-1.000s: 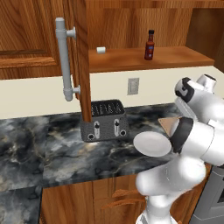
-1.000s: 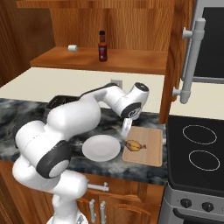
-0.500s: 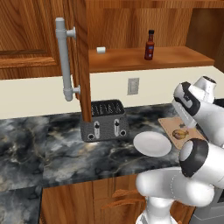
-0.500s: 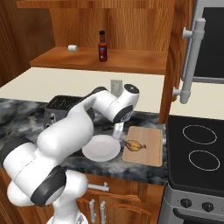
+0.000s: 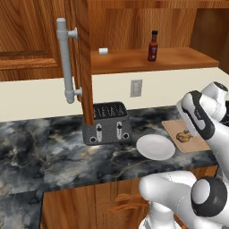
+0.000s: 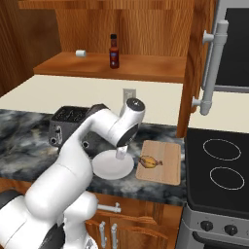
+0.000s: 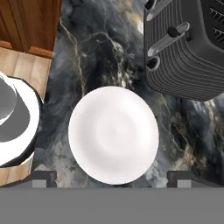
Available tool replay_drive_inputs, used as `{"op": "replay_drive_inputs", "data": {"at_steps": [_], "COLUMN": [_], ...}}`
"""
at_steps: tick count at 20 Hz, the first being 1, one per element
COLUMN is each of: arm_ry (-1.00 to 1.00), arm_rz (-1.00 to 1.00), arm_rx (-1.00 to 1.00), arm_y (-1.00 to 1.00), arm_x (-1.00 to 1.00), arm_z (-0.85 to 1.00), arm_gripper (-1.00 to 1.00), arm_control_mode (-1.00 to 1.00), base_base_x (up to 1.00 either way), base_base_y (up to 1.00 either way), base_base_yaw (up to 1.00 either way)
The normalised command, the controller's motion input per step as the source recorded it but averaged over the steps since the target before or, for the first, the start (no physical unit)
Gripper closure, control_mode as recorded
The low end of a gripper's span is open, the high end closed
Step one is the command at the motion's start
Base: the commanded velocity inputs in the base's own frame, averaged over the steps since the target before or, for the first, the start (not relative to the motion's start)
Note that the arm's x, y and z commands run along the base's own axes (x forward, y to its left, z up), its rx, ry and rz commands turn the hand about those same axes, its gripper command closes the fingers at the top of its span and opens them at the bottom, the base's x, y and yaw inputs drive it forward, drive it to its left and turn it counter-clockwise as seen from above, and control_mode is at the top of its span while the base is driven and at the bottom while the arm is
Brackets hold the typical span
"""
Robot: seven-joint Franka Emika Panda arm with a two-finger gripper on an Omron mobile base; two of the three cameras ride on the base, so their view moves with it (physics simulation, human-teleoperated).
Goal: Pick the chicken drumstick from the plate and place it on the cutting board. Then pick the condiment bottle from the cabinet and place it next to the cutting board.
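Small golden-brown chicken drumstick point(image 6: 150, 162) is lying on the thin light-brown wooden cutting board point(image 6: 166, 173), on the half nearer the plate; same in the left base view, drumstick point(image 5: 183, 135) on board point(image 5: 197, 144). Round plain white plate point(image 7: 113, 134) is bare, sitting on the dark marbled countertop point(image 7: 100, 48) just beside the board, apart from it.

Two-finger gripper point(image 6: 119, 154) hangs over the plate's board-side edge, jaws spread as wide as they go, nothing between them. In the hand view the finger tips point(image 7: 43, 177) sit at either side of the plate (plate centred between them).

Black slotted toaster point(image 5: 106, 122) stands behind the plate, close but not touching.

Small dark-red condiment bottle point(image 6: 114, 51) with black cap stands upright on the wooden shelf of the brown wood cabinet point(image 6: 146, 68), small white cylinder point(image 6: 80, 53) well to one side of it. Cabinet door with the long grey bar handle point(image 5: 66, 60) is swung open.
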Motion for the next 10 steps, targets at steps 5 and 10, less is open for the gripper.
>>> {"op": "replay_drive_inputs", "data": {"at_steps": [5, 10], "arm_ry": [-0.02, 0.0], "arm_rz": [0.0, 0.0], "arm_rx": [0.0, 0.01], "arm_y": [0.33, 0.38], "arm_x": [-0.36, -0.32], "arm_z": [0.24, 0.23], "arm_gripper": [-1.0, -1.0], "arm_control_mode": [-1.0, -1.0], "base_base_x": [0.0, 0.0], "base_base_y": [0.0, 0.0], "base_base_yaw": [0.0, 0.0]}}
